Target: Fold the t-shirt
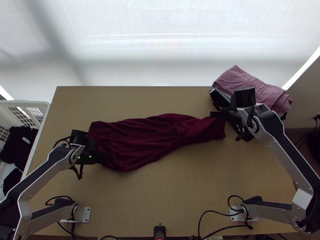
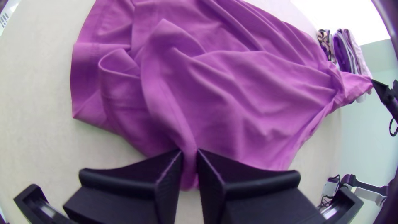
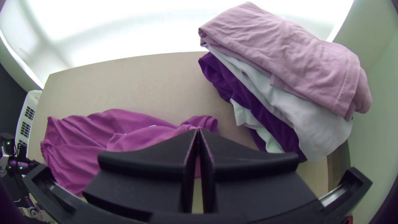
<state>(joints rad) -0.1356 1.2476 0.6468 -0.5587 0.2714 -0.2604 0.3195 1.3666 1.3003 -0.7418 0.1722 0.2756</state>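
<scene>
The left gripper (image 1: 105,157) and right gripper (image 1: 213,114) pinch the t-shirt (image 1: 144,140) in their jaws at opposite ends. Bunching obscures its layers.

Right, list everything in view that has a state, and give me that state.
Left end effector: shut on a fold of the t-shirt
Right end effector: shut on the t-shirt's other end
T-shirt: wrinkled, drawn out long between both end effectors, bunched narrower toward the right one
Clothes stack: folded, piled up, pink piece on top
Basket: open-topped, holding dark cloth
Dark cloth: bunched
</scene>
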